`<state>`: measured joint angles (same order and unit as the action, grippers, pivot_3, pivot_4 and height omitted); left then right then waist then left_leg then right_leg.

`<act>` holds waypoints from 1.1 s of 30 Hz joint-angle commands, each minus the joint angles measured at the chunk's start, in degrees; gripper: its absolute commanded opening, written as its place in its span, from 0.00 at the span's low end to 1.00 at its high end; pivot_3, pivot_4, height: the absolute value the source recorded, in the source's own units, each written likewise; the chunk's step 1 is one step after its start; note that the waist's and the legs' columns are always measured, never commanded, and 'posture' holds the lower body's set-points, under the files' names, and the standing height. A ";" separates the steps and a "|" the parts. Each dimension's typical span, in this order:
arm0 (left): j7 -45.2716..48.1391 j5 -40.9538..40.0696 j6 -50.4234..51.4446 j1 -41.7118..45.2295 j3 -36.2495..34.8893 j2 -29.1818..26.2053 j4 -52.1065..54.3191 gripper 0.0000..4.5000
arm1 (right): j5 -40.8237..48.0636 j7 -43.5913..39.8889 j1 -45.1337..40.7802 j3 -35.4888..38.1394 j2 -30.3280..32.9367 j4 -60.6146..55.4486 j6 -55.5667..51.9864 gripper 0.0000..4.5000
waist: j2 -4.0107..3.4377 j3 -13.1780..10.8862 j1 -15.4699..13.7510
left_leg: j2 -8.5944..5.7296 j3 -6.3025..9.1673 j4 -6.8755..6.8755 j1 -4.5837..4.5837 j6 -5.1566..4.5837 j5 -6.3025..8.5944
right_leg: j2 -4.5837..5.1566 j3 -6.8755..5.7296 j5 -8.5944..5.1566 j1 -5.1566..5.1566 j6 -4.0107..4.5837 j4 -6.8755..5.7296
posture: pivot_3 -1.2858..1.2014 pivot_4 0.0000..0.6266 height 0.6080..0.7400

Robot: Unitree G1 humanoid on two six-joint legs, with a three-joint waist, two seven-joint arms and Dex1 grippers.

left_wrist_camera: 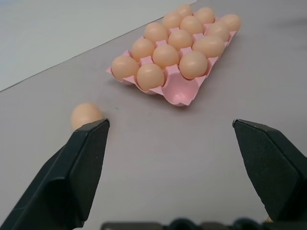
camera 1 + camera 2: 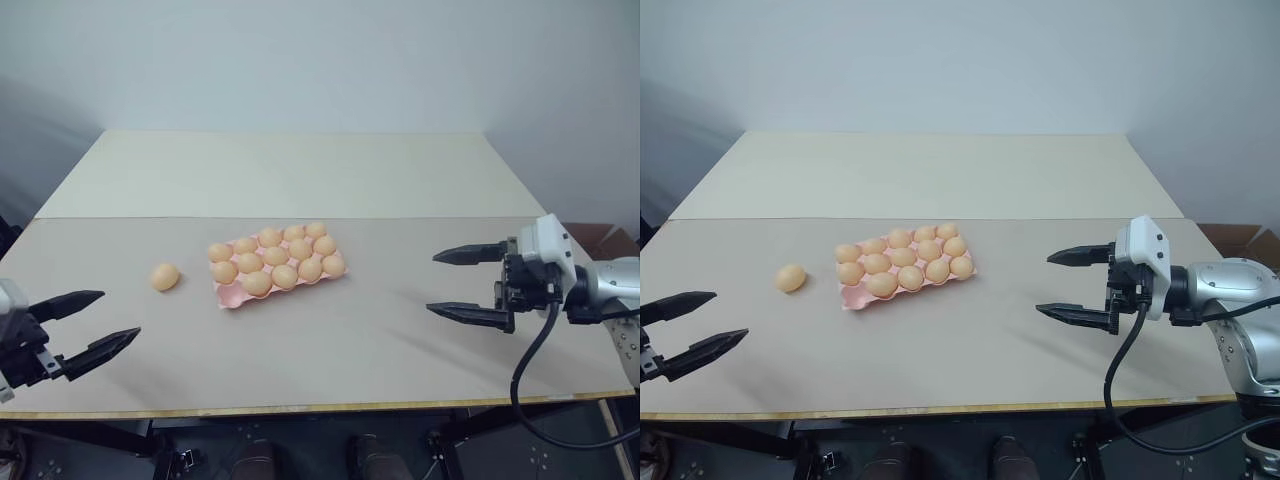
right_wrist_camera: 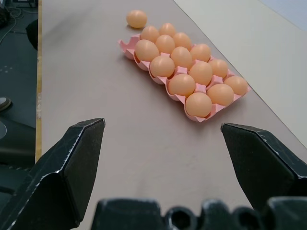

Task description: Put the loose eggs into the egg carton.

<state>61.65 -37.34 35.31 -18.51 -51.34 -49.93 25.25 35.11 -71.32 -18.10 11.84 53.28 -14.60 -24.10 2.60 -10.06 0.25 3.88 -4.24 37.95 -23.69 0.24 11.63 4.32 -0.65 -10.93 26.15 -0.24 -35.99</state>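
Your last loose egg (image 2: 165, 277) lies on the desk (image 2: 330, 350) just left of the pink egg carton (image 2: 232, 296), nearer your left end effector (image 2: 88, 327); both it and the right end effector (image 2: 468, 285) stand wide apart, empty.

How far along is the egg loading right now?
Nearly done: the egg carton is full except for one empty cup at its near left corner. Nothing is in hand; the left gripper and the right gripper are both open and empty. One loose egg lies on the table, left of the carton.
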 commanded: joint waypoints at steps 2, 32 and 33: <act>-5.59 2.00 -0.19 5.18 5.37 -1.81 -1.66 1.00 | 1.09 -0.07 -1.04 1.55 0.81 -1.55 0.36 1.00 | 0.00 0.00 -0.27 | 0.00 0.00 0.00 0.04 0.00 0.00 | 0.00 0.00 0.00 -0.02 0.00 -0.02 | 0.52 0.24 1.00; -20.78 25.27 -2.06 49.02 45.90 2.54 -45.97 0.49 | 3.16 2.87 1.34 5.68 1.98 -5.94 -0.31 1.00 | 0.04 0.02 -0.76 | -0.02 0.03 0.01 -0.05 -0.02 -0.01 | -0.09 0.03 0.27 -0.04 -0.36 -0.06 | 0.52 0.24 1.00; -20.26 25.14 -2.23 48.78 45.66 2.25 -45.43 0.42 | 3.21 3.01 1.52 5.79 2.05 -5.99 -0.29 1.00 | 0.04 0.02 -0.78 | -0.03 0.03 0.01 -0.04 -0.02 -0.01 | -0.09 0.03 0.27 -0.04 -0.36 -0.07 | 0.52 0.24 1.00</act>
<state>40.70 -12.26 34.70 29.32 -4.37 -46.79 -21.05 37.23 -68.55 -16.64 14.77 54.36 -19.14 -24.19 2.65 -10.04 -0.53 3.85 -4.20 37.96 -23.74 0.22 11.62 4.23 -0.62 -10.66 26.10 -0.60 -36.05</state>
